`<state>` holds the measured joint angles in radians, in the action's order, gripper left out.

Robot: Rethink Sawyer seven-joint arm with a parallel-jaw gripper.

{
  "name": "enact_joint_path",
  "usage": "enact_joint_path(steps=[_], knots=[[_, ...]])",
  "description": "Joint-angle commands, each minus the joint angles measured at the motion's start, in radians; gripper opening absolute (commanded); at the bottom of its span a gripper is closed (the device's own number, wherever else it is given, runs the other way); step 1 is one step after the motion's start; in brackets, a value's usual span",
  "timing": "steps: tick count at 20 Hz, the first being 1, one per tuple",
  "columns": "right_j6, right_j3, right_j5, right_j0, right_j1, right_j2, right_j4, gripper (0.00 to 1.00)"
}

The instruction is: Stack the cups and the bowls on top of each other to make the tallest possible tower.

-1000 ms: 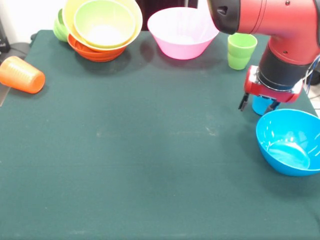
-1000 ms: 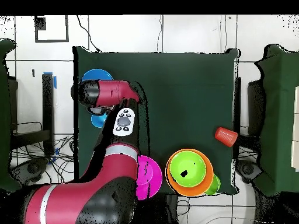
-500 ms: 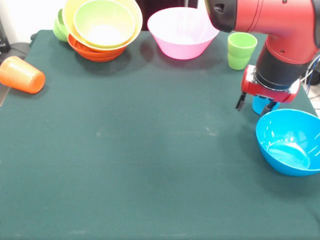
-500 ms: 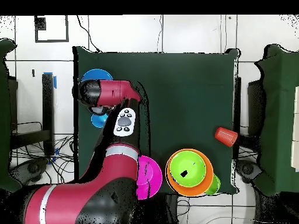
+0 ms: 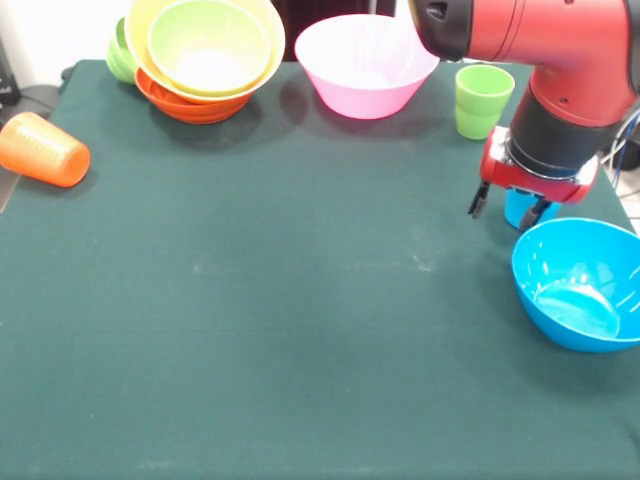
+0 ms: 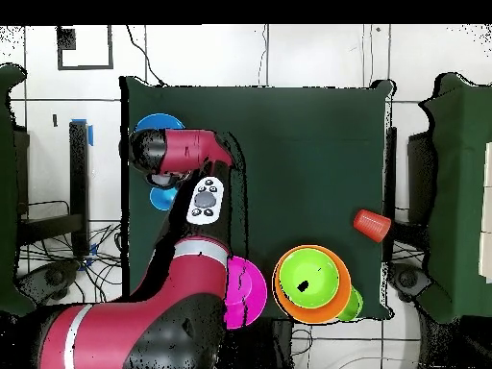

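Observation:
My gripper hangs open just above the table at the right, with nothing between its fingers. The light blue cup stands upright right behind it, partly hidden by the wrist. A blue bowl sits in front of that cup. A lime green cup stands upright behind the arm. The pink bowl rests at the far middle. At the far left, a lime green bowl is nested in a yellow one and an orange one. An orange cup lies on its side at the left edge.
A small green bowl peeks out behind the nested pile. In the overhead view the arm covers the gripper, between the blue bowl and the blue cup. The dark green cloth covers the table.
The gripper has shifted a little to the left in the front view and risen slightly beside the light blue cup. The cups and bowls have not moved.

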<state>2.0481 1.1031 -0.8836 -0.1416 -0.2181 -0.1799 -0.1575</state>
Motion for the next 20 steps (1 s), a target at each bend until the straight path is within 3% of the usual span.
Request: enact_joint_path(steps=[1, 10, 16, 20], knots=[[0.191, -0.053, -0.141, -0.020, -0.010, 0.049, -0.034, 1.00], [0.234, -0.025, -0.088, -0.047, -0.015, 0.017, -0.058, 1.00], [0.274, 0.008, 0.011, -0.064, -0.010, 0.006, -0.077, 1.00], [0.301, -0.045, -0.015, -0.075, 0.022, -0.009, -0.087, 1.00]])
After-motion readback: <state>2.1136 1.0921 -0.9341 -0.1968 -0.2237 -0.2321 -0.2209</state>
